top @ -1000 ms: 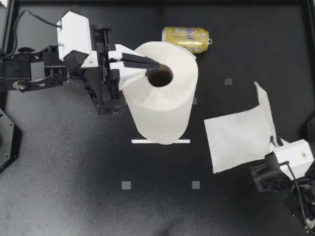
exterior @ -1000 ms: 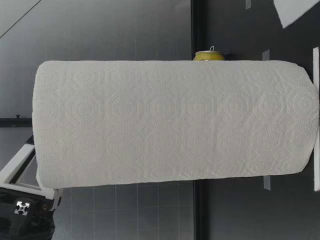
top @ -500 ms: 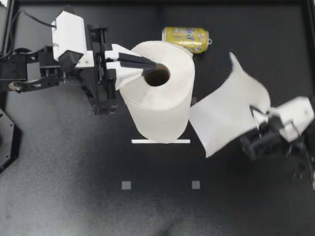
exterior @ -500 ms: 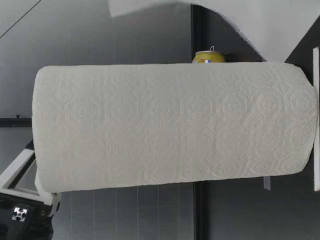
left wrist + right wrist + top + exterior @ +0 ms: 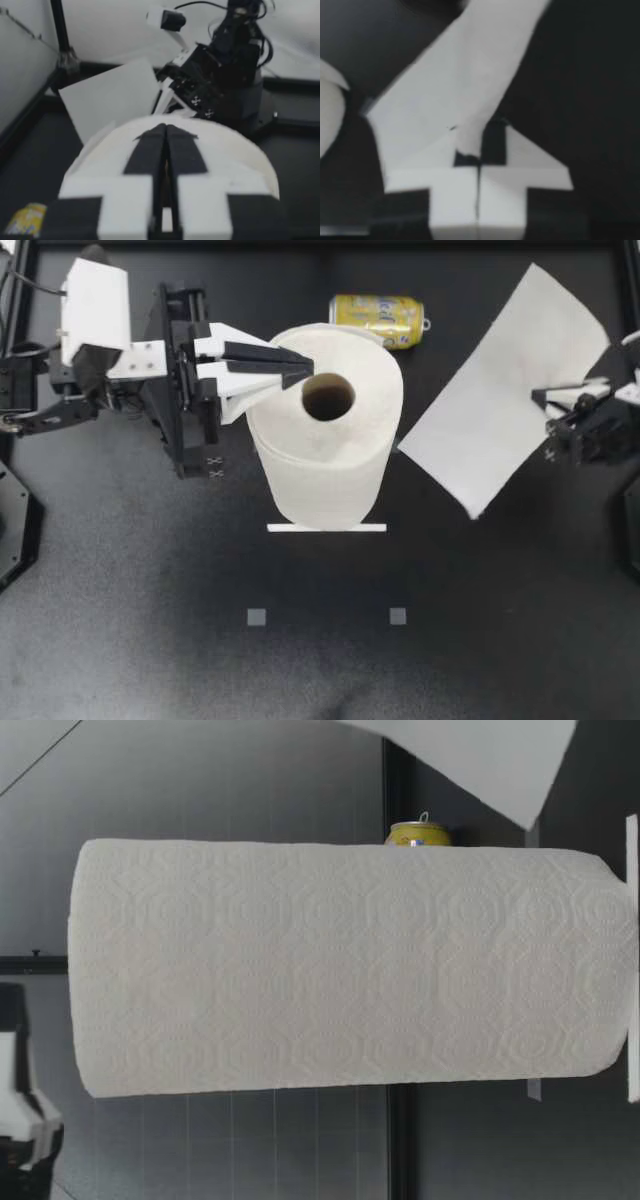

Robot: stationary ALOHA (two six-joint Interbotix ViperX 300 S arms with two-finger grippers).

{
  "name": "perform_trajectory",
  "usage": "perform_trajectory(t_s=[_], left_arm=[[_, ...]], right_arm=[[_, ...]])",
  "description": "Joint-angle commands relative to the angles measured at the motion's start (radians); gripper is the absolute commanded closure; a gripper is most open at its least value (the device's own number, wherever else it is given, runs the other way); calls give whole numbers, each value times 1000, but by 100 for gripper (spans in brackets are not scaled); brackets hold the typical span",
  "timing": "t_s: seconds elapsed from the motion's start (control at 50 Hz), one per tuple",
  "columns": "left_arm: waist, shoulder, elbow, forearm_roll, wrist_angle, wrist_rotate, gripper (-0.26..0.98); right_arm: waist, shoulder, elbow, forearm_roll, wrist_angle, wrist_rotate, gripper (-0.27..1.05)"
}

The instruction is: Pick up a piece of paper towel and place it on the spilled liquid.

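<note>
While the loose sheet (image 5: 505,390) is held aloft in the upper right of the top view, pinched at its edge between the closed fingers of the right gripper (image 5: 556,400), the carrying step is judged to be in hand. The left gripper (image 5: 300,365) is seen with fingers pressed together over the rim of the upright roll (image 5: 320,465), centre frame. No spill can be made out on the matte black table (image 5: 150,620). It is presumed near the tipped yellow can (image 5: 378,320), upper centre, so the sheet would need lowering flat there. Grey tape squares (image 5: 257,617) are seen lower down, and a grey wall (image 5: 200,780) behind.
</note>
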Motion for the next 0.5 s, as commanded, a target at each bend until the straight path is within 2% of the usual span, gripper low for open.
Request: perform_trajectory(t_s=[0.0,0.12,0.32,0.48], left_arm=[[-5,-25,-9,2,-26,2,66],[-11,-35,-5,2,-41,0,66],[-21,-52,6,2,-44,-5,66],[-21,-71,14,2,-44,-3,66]], right_arm=[[-114,-32,-20,5,-95,-81,91],[-293,11,-51,29,-233,-241,91],[-511,198,-103,38,-422,-400,91],[-578,362,-161,37,-459,-486,91]])
